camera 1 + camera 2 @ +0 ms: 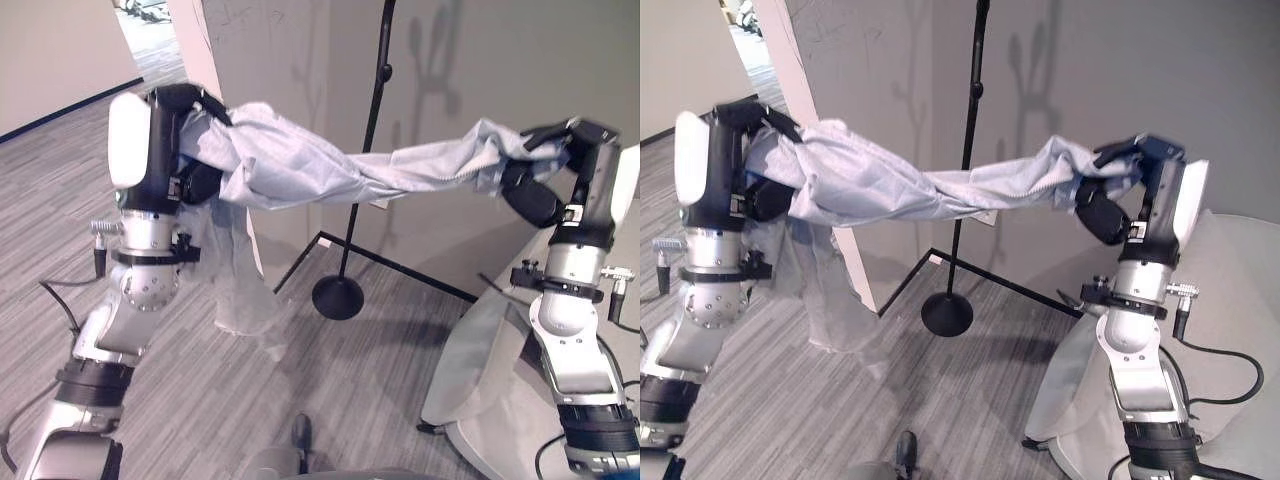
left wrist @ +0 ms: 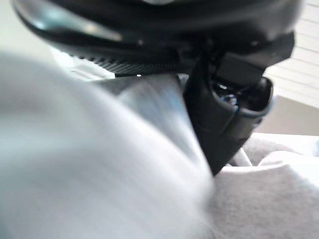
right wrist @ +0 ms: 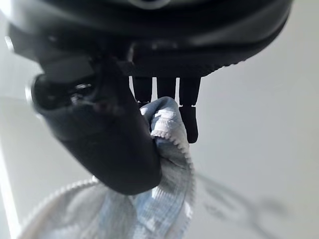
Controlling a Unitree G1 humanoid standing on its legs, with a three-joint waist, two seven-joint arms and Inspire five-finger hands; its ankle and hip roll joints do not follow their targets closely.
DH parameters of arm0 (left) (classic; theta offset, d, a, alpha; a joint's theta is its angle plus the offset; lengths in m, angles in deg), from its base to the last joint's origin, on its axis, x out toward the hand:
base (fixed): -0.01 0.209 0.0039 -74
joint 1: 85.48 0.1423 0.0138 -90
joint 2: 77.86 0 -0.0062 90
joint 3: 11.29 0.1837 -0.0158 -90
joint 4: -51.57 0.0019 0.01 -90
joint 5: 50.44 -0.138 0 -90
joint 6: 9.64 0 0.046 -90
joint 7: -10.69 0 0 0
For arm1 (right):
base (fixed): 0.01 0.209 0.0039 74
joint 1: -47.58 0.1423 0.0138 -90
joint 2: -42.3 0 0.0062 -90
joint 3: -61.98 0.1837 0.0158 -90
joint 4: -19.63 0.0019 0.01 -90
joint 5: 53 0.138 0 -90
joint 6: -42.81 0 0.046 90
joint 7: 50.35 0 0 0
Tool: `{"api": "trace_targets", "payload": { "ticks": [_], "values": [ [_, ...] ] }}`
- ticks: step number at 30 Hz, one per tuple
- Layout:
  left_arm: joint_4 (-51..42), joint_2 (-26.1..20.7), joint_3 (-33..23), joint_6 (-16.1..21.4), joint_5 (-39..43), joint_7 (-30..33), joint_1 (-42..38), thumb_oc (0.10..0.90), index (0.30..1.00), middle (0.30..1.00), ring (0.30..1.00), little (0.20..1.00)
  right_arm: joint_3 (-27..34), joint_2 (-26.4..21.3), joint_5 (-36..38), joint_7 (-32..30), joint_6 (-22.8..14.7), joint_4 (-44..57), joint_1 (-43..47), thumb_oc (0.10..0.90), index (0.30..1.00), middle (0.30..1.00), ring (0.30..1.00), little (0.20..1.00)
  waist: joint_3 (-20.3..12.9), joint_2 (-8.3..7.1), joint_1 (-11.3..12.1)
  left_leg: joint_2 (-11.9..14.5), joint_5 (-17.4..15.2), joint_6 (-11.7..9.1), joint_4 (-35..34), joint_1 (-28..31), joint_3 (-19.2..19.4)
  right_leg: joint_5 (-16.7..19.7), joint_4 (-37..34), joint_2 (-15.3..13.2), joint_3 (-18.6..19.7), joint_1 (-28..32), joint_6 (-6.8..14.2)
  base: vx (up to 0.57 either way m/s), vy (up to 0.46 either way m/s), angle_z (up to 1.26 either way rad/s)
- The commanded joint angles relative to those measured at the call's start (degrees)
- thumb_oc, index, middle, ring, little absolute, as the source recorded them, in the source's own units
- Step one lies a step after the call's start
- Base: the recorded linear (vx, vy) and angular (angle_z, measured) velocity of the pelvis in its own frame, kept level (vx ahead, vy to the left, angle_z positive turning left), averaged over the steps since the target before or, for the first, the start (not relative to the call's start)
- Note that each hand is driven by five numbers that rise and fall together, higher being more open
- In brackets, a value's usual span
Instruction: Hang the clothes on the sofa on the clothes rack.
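The pale garment [image 1: 330, 170] hangs stretched left to right in the air, just in front of the rack pole [image 1: 365, 140]. The left hand [image 1: 185, 130] and right hand [image 3: 124, 149] each clutch one end in curled fingers.

A pale blue-grey garment [image 1: 330, 170] is showing against a grey wall [image 1: 520, 60], beside the black clothes rack [image 1: 340, 290], above grey striped flooring [image 1: 200, 390], near a light grey sofa [image 1: 1230, 270].
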Motion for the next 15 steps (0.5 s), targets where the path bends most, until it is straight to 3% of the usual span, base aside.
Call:
{"api": "trace_targets", "payload": {
  "ticks": [1,2,4,5,6,7,9,10,11,12,13,15],
  "values": [
    [-2.2,-1.9,0.1,2.0,-1.9,4.9,-8.2,0.4,0.3,0.3,0.3,0.3,0.8,-2.0,-6.6,-6.9,1.4,-2.8,10.2,0.4,0.3,0.3,0.3,0.3,-5.3,-0.89,0.3,2.5,0.1,1.9,-1.8,3.4,-0.6,7.8,7.4,2.1,-5.2,-0.5,1.7,0.16,0.188,-0.4],
    [-2.1,-1.9,0.5,1.4,-2.4,5.3,-9.3,0.4,0.3,0.3,0.3,0.3,0.4,-1.9,-7.7,-7.2,2.3,-3.4,11.0,0.4,0.3,0.3,0.3,0.3,-5.1,-0.27,-0.2,2.5,-0.5,2.5,-2.1,4.8,-0.1,10.2,11.0,1.7,-6.4,-2.0,2.2,0.16,0.211,-0.31],
    [-0.6,-1.8,1.4,0.8,-3.4,6.3,-12.2,0.4,0.3,0.3,0.3,0.3,-0.4,-1.9,-8.8,-8.4,3.3,-4.8,13.2,0.4,0.3,0.3,0.3,0.3,-4.5,0.77,-1.2,2.1,-1.8,3.6,-3.3,7.6,0.7,11.1,19.3,0.2,-8.7,-4.6,2.7,0.21,0.224,-0.12],
    [0.0,-1.8,1.4,0.4,-3.5,6.9,-13.8,0.4,0.3,0.3,0.3,0.3,-0.8,-1.3,-8.9,-9.1,3.7,-5.1,14.3,0.4,0.3,0.3,0.3,0.3,-4.8,1.13,-1.4,1.8,-2.7,3.9,-4.2,9.8,1.9,12.4,21.3,-2.7,-11.6,-5.9,2.7,0.18,0.162,-0.05],
    [0.2,-1.8,1.4,0.4,-3.5,7.0,-14.0,0.4,0.3,0.3,0.3,0.3,-0.8,-1.3,-8.9,-9.2,3.8,-5.1,14.4,0.4,0.3,0.3,0.3,0.3,-4.7,1.08,-1.5,1.7,-2.7,4.0,-4.3,9.9,1.8,12.3,21.4,-2.8,-11.7,-5.8,2.7,0.23,0.144,-0.24],
    [0.4,-2.6,1.2,0.0,-4.2,7.5,-15.9,0.4,0.3,0.3,0.3,0.3,-1.1,-1.7,-10.6,-9.0,4.1,-5.0,15.8,0.4,0.3,0.3,0.3,0.3,-5.2,1.29,-1.4,1.7,-3.6,3.7,-5.2,11.2,3.0,11.5,19.2,-5.4,-14.7,-7.0,2.2,0.12,0.035,-0.22],
    [0.8,-3.0,1.7,0.0,-4.5,7.5,-17.7,0.4,0.3,0.3,0.3,0.3,-1.5,-2.1,-11.1,-8.8,4.3,-5.2,16.6,0.4,0.3,0.3,0.3,0.3,-5.4,1.55,-1.7,2.0,-4.0,3.3,-5.6,11.7,2.9,10.2,16.5,-6.2,-16.1,-8.0,1.6,0.16,-0.034,-0.12],
    [2.5,-3.6,2.9,-0.4,-4.8,8.0,-21.0,0.4,0.3,0.3,0.3,0.3,-1.9,-2.8,-11.9,-8.9,4.9,-5.9,18.0,0.4,0.3,0.3,0.3,0.3,-5.7,1.68,-2.0,2.7,-4.8,2.4,-5.6,12.0,2.6,8.6,10.3,-7.3,-17.1,-9.3,1.1,0.16,-0.094,-0.08],
    [2.9,-3.7,3.2,-0.4,-4.8,8.1,-21.6,0.4,0.3,0.3,0.3,0.3,-1.9,-2.8,-11.9,-8.9,5.0,-6.1,18.3,0.4,0.3,0.3,0.3,0.3,-5.8,1.74,-2.1,2.8,-4.9,2.3,-5.5,11.9,2.5,8.7,9.6,-7.1,-17.3,-9.1,1.1,0.15,-0.147,-0.04],
    [3.9,-3.9,3.8,-0.7,-5.0,8.3,-23.1,0.4,0.3,0.3,0.3,0.3,-2.2,-3.3,-12.2,-9.0,5.3,-6.6,18.7,0.4,0.3,0.3,0.3,0.3,-5.9,1.72,-2.4,3.1,-5.2,1.9,-5.6,12.2,2.3,9.1,6.4,-7.7,-17.2,-9.6,1.2,0.22,-0.184,0.03],
    [6.7,-4.9,5.6,-1.5,-5.6,9.1,-26.9,0.4,0.3,0.3,0.3,0.3,-2.4,-4.5,-12.2,-9.3,6.0,-8.1,19.4,0.4,0.3,0.3,0.3,0.3,-6.1,1.69,-3.6,3.6,-6.3,1.0,-5.7,13.1,1.6,11.4,-1.3,-8.5,-15.1,-10.8,2.3,0.29,-0.222,0.08],
    [9.2,-7.1,7.7,-2.0,-7.3,10.1,-30.4,0.4,0.3,0.3,0.3,0.3,-2.5,-5.9,-12.4,-9.8,6.1,-9.2,19.6,0.4,0.3,0.3,0.3,0.3,-5.9,1.69,-4.5,4.1,-7.4,0.3,-5.7,14.4,1.1,15.2,-7.7,-8.9,-12.6,-11.2,4.0,0.24,-0.154,0.12]
  ]
}}
